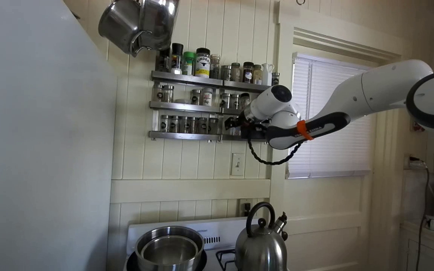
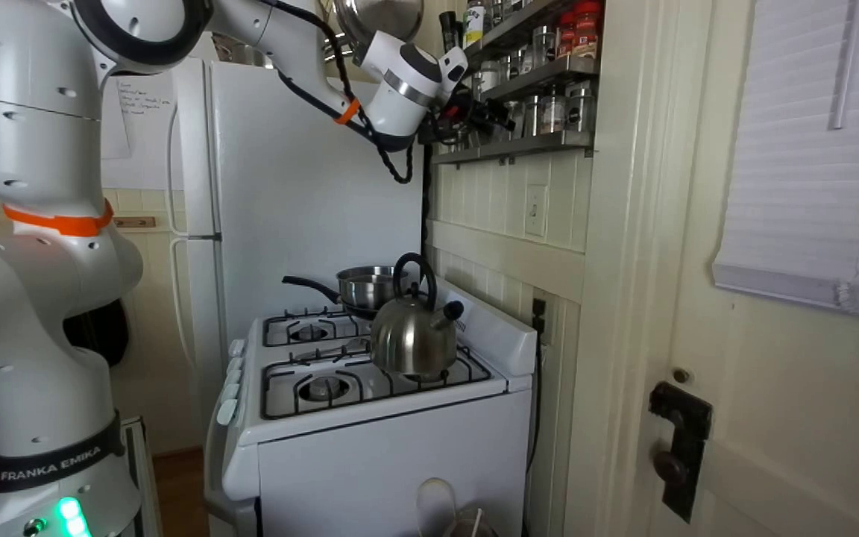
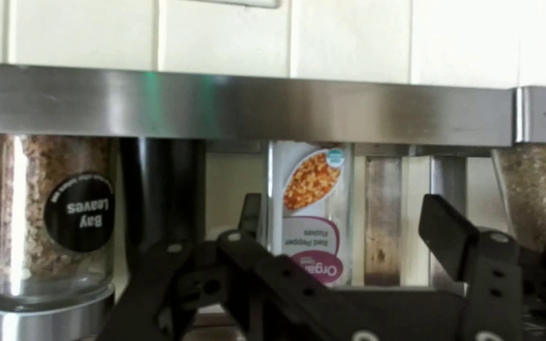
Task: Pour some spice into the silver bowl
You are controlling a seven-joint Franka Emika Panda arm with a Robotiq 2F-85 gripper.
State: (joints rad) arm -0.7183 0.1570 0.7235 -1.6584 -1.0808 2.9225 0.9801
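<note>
Jar (image 3: 52, 213) reads “Bay Leaves”, container (image 3: 310, 213) “Red Pepper Flakes”—robot base (image 2: 53, 468) “FRANKA EMIKA”.

I log a home kitchen: white gas stove (image 2: 385, 429), white two-door refrigerator (image 2: 318, 194), round steel kettle (image 2: 413, 343), steel wall shelves (image 1: 185, 107), clear spice jars (image 3: 52, 218).

Bowl (image 1: 170, 230) silver; claw (image 3: 347, 221) black; arm (image 1: 384, 86) white, orange-banded.

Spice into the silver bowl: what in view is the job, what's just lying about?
Job:
silver bowl
end effector, open
red pepper flakes, likely the spice: in the wrist view they show in the end effector's gap

Just about, by the look of it:
kettle
bay leaves jar
overhead pots
</note>
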